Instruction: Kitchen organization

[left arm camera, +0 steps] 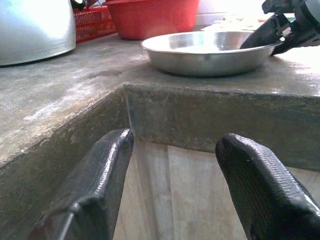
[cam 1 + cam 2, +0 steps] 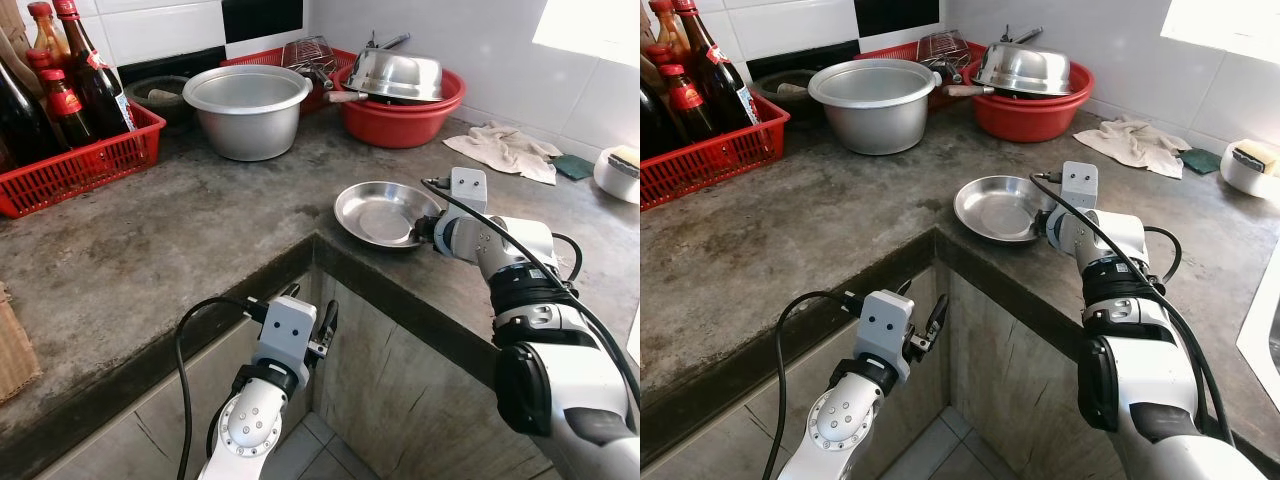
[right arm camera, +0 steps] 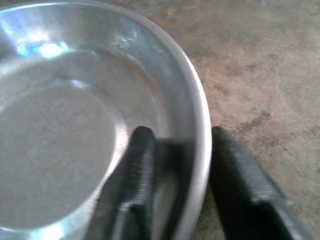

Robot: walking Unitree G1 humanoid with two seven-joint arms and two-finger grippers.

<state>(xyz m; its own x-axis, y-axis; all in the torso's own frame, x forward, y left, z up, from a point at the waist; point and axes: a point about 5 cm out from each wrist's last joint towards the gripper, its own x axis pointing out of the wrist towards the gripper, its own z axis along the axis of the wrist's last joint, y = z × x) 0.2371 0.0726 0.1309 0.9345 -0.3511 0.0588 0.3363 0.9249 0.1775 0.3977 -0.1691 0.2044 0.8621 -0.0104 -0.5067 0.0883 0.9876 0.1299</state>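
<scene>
We find open grey concrete countertop along its front edge; behind, the red plastic bottle crate, aluminium pot and red basin block us.

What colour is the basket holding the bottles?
Red basket; the left eye view shows it best.
</scene>
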